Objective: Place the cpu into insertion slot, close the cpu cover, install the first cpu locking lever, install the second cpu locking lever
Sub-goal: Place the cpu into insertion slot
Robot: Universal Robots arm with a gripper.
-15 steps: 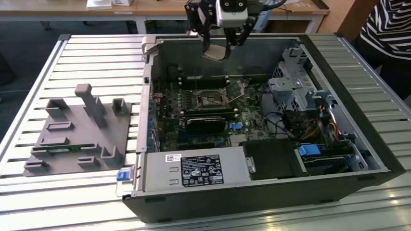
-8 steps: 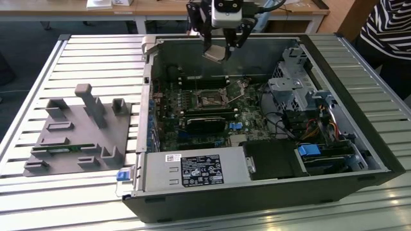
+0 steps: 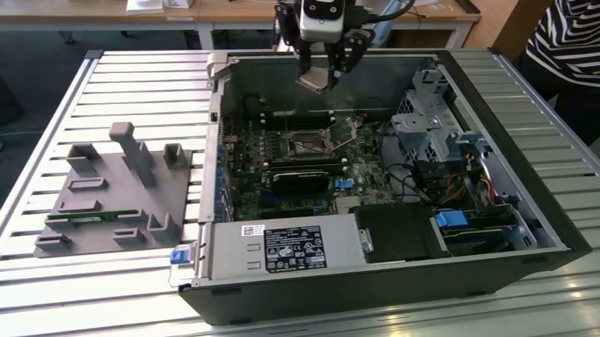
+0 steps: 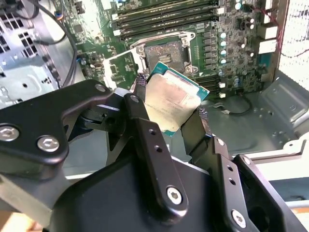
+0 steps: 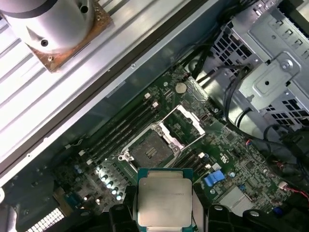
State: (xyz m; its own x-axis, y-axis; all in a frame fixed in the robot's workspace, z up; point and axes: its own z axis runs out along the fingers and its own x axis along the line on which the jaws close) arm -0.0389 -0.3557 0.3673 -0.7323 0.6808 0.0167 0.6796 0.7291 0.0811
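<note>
One slatted table (image 3: pixel 122 77): aluminium, carrying everything; the exterior view takes it all in, with a striped sleeve (image 3: pixel 563 35) at the far corner on that view's right.
Computer case (image 3: pixel 511 133): lying on its side, panel off, insides up.
Grey fixture (image 3: pixel 112 196): on the table at the exterior view's left, just beside the case.
Power supply (image 3: pixel 281 249): along the near wall of the case.
Motherboard (image 3: pixel 246 158): green, flat on the case floor; the first wrist view looks straight down on it.
Drive cage (image 5: pixel 270 72): silver metal, cables running past it.
Memory slots (image 5: pixel 125 128): long black rows right next to the socket.
Gripper (image 3: pixel 319 77): up over the far edge of the case in the exterior view, well above the board.
Fingers (image 4: pixel 140 92): black, narrowed onto two opposite edges of the chip; the second wrist view shows that pinch close up.
Insertion slot (image 5: pixel 149 152): bare, dark centre exposed, directly under the chip's line of sight in both wrist views.
Cpu cover (image 5: pixel 194 118): flipped open, lying beside the slot.
Cpu (image 4: pixel 171 104): clamped in the gripper, silver top towards the cameras, tilted, in the air and well clear of the slot.
Coin battery (image 5: pixel 180 87): tiny disc near the cover's free end.
</note>
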